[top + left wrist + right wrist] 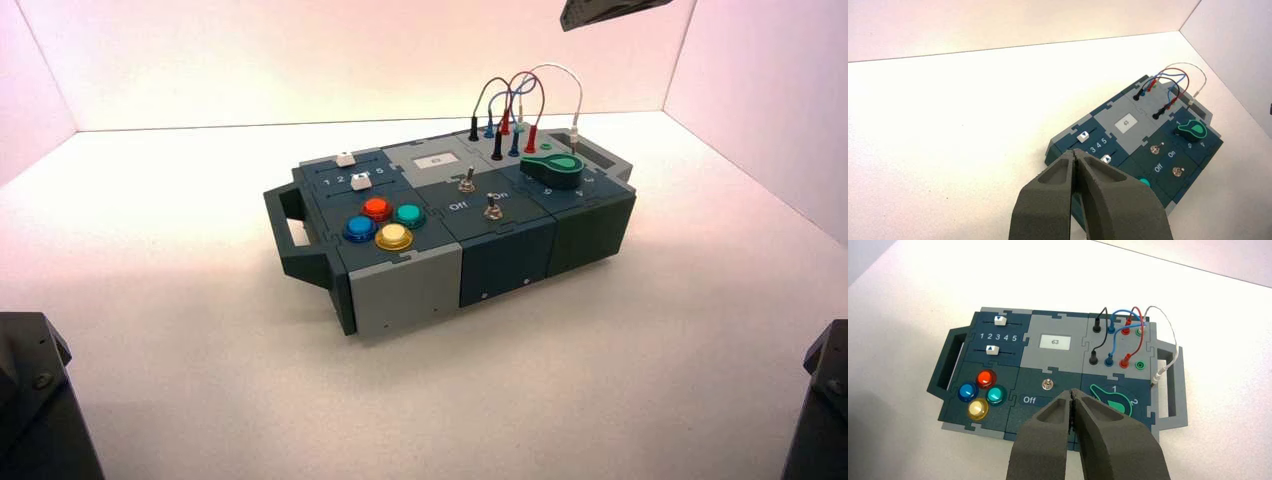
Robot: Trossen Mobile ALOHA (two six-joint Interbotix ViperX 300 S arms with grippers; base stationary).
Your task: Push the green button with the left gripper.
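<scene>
The green button (409, 214) is a small teal dome on the box (400, 290), in a cluster with red (376, 208), blue (359, 228) and yellow (393, 236) buttons at the box's near left. My left gripper (1074, 154) is shut and empty, held high and back from the box. Its fingers hide most of the cluster, and only an edge of the green button (1144, 182) shows. My right gripper (1071, 392) is shut and empty, above the box's front. The green button (996, 395) shows plainly in the right wrist view.
The box has two white sliders (346, 159), two toggle switches (466, 182), a dark green knob (556, 167) and plugged wires (510, 110). The display (1054, 342) reads 63. Both arm bases sit at the near corners (30, 400) (825, 400). White walls surround the table.
</scene>
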